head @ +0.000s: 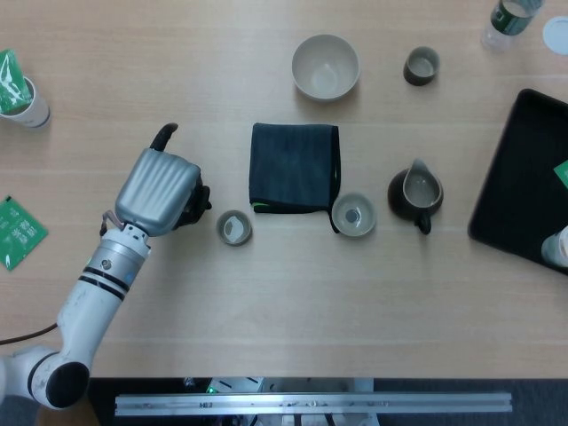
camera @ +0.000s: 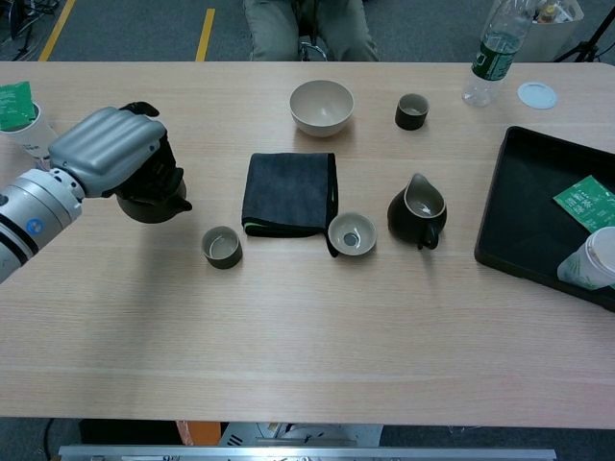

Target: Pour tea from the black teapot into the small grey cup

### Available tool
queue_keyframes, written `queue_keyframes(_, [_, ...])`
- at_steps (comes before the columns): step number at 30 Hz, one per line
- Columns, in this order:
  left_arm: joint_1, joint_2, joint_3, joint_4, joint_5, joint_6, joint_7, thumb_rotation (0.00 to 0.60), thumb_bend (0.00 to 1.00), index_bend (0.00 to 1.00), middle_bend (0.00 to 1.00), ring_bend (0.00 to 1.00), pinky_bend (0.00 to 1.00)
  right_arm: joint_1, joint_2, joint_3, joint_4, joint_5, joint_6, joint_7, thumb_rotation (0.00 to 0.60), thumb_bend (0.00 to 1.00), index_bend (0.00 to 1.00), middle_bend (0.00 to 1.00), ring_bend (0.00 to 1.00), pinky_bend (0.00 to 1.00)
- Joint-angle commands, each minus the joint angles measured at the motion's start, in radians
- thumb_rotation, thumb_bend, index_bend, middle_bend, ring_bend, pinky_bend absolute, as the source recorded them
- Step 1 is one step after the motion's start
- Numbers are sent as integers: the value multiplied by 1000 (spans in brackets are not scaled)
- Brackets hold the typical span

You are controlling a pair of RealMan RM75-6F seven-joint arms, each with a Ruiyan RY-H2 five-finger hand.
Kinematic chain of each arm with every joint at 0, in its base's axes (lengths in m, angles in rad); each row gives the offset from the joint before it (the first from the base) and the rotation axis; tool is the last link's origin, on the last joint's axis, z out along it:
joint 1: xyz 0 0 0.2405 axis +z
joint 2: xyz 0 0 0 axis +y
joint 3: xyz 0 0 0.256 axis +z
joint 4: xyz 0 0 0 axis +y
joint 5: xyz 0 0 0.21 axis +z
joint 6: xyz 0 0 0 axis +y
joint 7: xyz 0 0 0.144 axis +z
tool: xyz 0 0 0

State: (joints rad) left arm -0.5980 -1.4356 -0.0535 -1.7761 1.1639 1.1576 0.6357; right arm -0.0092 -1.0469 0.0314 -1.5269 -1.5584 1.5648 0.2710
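Note:
My left hand (head: 158,191) (camera: 108,149) grips the black teapot (camera: 154,197), holding it off the table just left of the small grey cup (head: 234,228) (camera: 222,247). In the head view the hand covers most of the teapot (head: 193,202), with its handle end sticking out above. The spout points right, toward the cup, stopping short of its rim. Whether tea is flowing cannot be made out. The right hand appears in neither view.
A folded dark cloth (head: 295,167) lies beyond the cup, with a shallow grey dish (head: 353,215) and a dark pitcher (head: 415,193) to its right. A beige bowl (head: 326,67), a dark cup (head: 422,65), a bottle (camera: 496,50) and a black tray (camera: 543,211) lie farther off.

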Motion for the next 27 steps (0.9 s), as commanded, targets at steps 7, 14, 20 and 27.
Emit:
queue_keyframes(7, [2, -22, 2, 8, 4, 5, 8, 502, 560, 936, 1000, 872, 131, -1, -1, -1, 3, 1, -1, 2, 600, 110, 316, 347, 225, 286])
queue_keyframes(14, [2, -43, 5, 12, 4, 8, 26, 499, 560, 935, 1000, 872, 131, -5, 1, -2, 6, 2, 2, 7, 600, 111, 317, 347, 224, 286])
queue_keyframes(20, [2, -60, 10, 15, 10, 10, 39, 504, 560, 935, 1000, 872, 130, -7, 0, -2, 11, 3, 3, 12, 600, 111, 316, 347, 224, 286])
queue_keyframes(27, [3, -86, 18, 35, 29, 19, 64, 501, 560, 935, 1000, 872, 131, -8, 2, 0, 14, 3, 6, 18, 600, 110, 316, 347, 225, 286])
